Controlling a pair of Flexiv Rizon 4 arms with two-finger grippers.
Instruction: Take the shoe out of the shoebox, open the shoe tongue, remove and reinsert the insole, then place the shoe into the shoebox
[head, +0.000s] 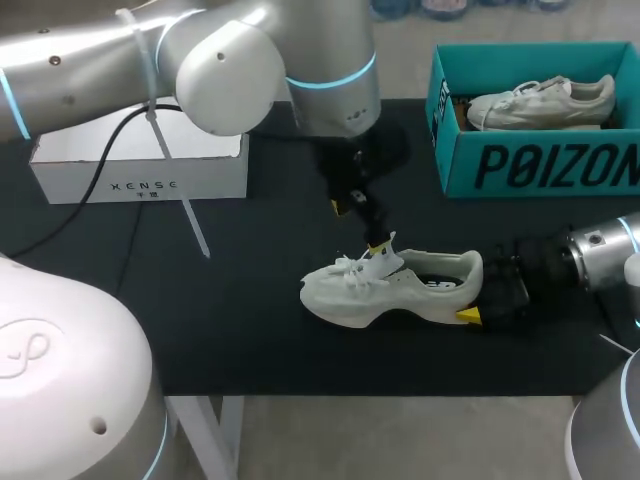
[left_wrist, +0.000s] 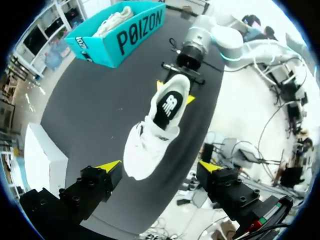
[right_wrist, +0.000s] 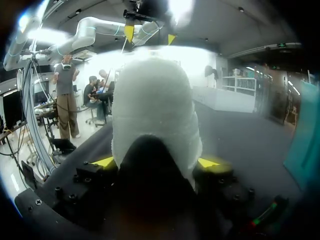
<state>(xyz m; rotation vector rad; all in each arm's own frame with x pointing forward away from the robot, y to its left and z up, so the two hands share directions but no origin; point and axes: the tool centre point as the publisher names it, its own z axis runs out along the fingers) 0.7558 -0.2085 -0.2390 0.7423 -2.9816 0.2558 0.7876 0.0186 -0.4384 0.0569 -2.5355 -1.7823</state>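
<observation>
A white shoe (head: 390, 288) lies on its sole on the black table (head: 250, 320), toe toward the left. Its dark insole (left_wrist: 167, 107) sits inside, and the tongue (head: 386, 258) stands up. My right gripper (head: 478, 292) is shut on the heel, which fills the space between its fingers (right_wrist: 156, 162); the yellow tips press both sides of the shoe (right_wrist: 150, 110). My left gripper (head: 359, 226) hangs open just above the laces and tongue, holding nothing. In the left wrist view the left gripper (left_wrist: 159, 166) spreads wide over the toe of the shoe (left_wrist: 147, 142), with the right gripper (left_wrist: 175, 92) on the heel beyond.
The teal shoebox (head: 530, 160) stands at the back right with a second white shoe (head: 540, 100) inside; it also shows as the shoebox (left_wrist: 120, 32) beyond the shoe. A white box (head: 140, 165) sits at the back left. The table's front edge runs close to the shoe.
</observation>
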